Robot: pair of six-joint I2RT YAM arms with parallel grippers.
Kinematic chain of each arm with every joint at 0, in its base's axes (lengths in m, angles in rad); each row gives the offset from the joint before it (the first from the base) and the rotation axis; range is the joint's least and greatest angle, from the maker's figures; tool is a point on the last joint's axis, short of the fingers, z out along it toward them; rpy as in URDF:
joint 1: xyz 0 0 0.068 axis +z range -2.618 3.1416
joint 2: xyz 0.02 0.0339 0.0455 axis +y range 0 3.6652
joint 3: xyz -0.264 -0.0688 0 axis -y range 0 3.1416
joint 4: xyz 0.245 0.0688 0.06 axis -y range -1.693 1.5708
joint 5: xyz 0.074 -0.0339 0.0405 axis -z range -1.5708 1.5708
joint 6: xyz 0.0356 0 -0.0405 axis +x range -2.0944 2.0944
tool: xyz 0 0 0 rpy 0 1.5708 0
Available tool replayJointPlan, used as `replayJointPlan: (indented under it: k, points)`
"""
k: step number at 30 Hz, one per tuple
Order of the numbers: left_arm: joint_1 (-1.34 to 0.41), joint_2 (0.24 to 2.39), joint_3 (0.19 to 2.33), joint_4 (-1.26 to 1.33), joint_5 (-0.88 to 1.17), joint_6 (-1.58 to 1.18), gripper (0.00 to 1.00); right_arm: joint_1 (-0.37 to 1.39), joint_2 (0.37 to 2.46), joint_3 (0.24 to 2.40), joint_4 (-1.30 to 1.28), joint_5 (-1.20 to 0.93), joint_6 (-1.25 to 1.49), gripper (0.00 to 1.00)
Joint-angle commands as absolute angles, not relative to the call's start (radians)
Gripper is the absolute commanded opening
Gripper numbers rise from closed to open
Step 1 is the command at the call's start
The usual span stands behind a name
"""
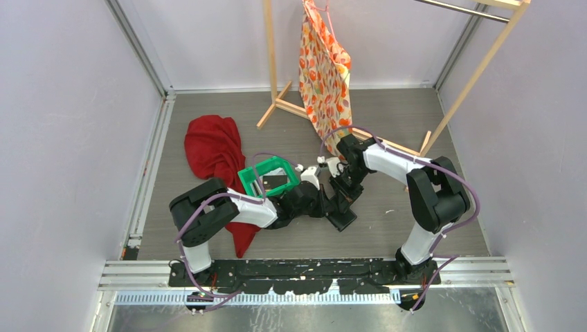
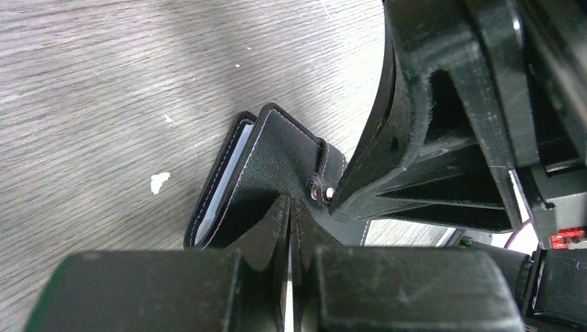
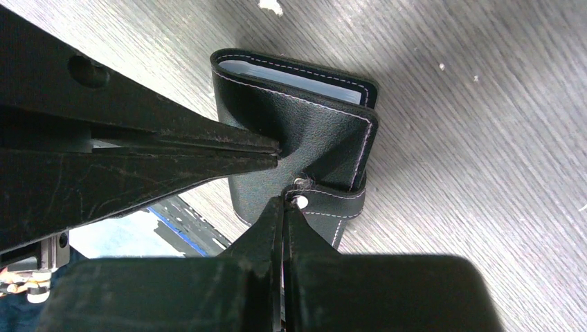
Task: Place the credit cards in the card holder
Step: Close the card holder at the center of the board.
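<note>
- Red crumpled cloth [image 1: 211, 149] lies on the grey wood-grain desk [image 1: 387, 117] toward the left edge. Part of it sits under the left arm.
- Green plastic open tray [image 1: 247, 181] is just right of the cloth, about mid-desk. There is something dark inside it, too small to tell what.
- Left gripper [image 2: 289, 207] is clenched with almost no gap between the fingers. Its tips rest on the outer cover of the small black stitched folding card holder [image 2: 270, 159].
- In the right wrist view, the left gripper [image 3: 273, 149] comes in from the left, its tips resting on the middle of the cover.
- The card holder [image 3: 311, 131] is about mid-desk, slightly toward the near edge and right of the tray. It is touched by both grippers with the desk surface behind it.
- The cover is pulled partly open, and pale lining shows along the open edge.
- Right gripper [image 3: 284, 207] is also clenched, fingers pressed together on the holder's short snap tab [image 3: 339, 207], right at the metal stud [image 3: 300, 201].
- In the left wrist view, the right gripper [image 2: 332, 195] has its tips at that stud.
- The two grippers' tips are near each other on the holder, not touching.
- Orange-patterned fabric [image 1: 324, 69] hangs on a light wooden rack [image 1: 277, 104] toward the far edge, with a rack leg reaching the far right corner.
</note>
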State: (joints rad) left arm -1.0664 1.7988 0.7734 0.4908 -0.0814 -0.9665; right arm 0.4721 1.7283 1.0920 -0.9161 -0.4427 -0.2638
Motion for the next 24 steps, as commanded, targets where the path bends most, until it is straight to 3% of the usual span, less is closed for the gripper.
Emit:
replayJointPlan:
  k: [1, 24]
  points:
    - [-1.069, 1.843, 0.758, 0.45, -0.054, -0.966, 0.03, 0.467, 1.681, 1.101, -0.879, -0.481, -0.259, 0.01]
    - [-1.065, 1.848, 0.753, 0.451, -0.053, -0.976, 0.03, 0.46, 1.644, 1.075, -0.903, -0.404, -0.295, 0.01]
